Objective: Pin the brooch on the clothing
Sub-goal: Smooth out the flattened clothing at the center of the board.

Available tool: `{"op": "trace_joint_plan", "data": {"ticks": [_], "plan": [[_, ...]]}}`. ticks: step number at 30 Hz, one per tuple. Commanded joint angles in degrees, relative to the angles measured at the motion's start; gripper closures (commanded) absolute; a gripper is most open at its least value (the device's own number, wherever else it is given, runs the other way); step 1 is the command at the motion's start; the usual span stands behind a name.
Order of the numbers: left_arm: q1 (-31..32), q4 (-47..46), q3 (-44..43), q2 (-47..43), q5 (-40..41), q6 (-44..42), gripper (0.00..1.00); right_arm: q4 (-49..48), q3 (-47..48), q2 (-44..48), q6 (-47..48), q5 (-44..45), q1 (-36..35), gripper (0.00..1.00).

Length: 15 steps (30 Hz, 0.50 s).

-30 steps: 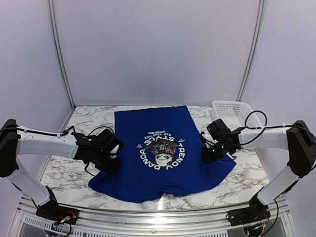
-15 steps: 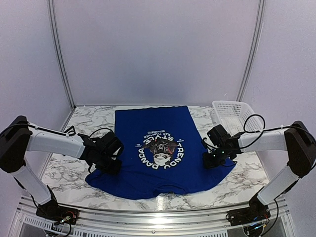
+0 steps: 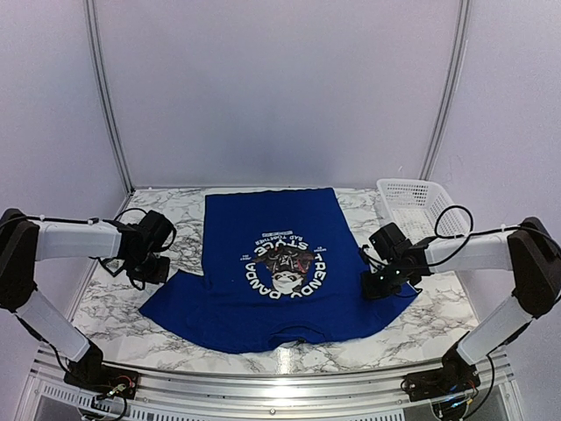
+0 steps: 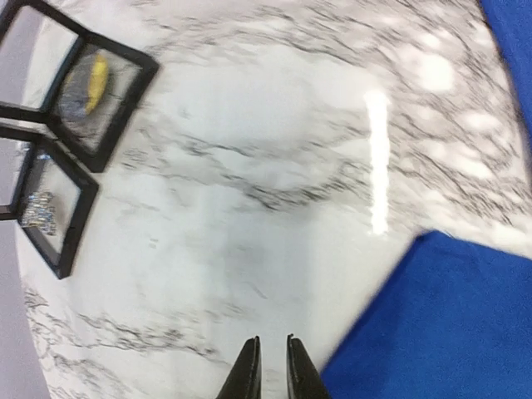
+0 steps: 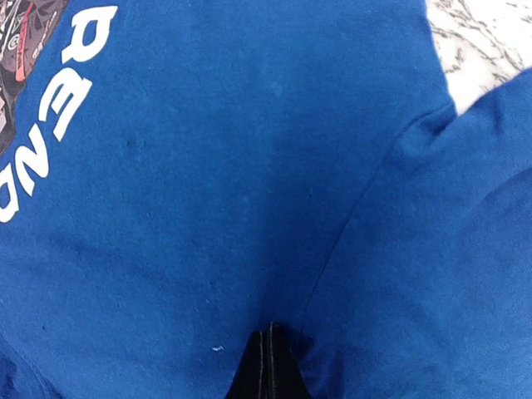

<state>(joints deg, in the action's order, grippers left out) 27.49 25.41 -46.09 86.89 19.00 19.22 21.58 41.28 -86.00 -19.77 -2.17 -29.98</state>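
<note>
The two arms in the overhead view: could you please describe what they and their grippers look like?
The left arm and right arm match: smooth white tubular links between chunky black joint housings. Thin black cables loop loosely near each wrist. The left gripper and right gripper each end in two slim, black, tapering fingers. I can see no markings.

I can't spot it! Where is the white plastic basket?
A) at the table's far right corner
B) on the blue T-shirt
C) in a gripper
A: the white plastic basket stands in the far right corner of the marble table, beside the royal-blue panda T-shirt.
</note>
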Motion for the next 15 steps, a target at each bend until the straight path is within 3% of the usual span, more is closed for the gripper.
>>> {"op": "trace_joint_plan", "data": {"ticks": [1, 8, 15], "plan": [[-3.38, 2.18, -4.49, -2.69, 2.89, -1.56, 0.88, 4.69, 0.04, 2.83, -0.38, 1.48, 0.19, 1.00], [4.42, 1.79, -4.59, -8.60, -5.72, -1.19, 0.87, 7.18, 3.78, 5.59, 1.97, 0.52, -1.89, 1.00], [15.90, 1.88, -0.44, -7.77, -12.06, 7.89, 0.88, 4.97, 7.04, 2.91, 3.53, -4.84, -17.27, 1.00]]}}
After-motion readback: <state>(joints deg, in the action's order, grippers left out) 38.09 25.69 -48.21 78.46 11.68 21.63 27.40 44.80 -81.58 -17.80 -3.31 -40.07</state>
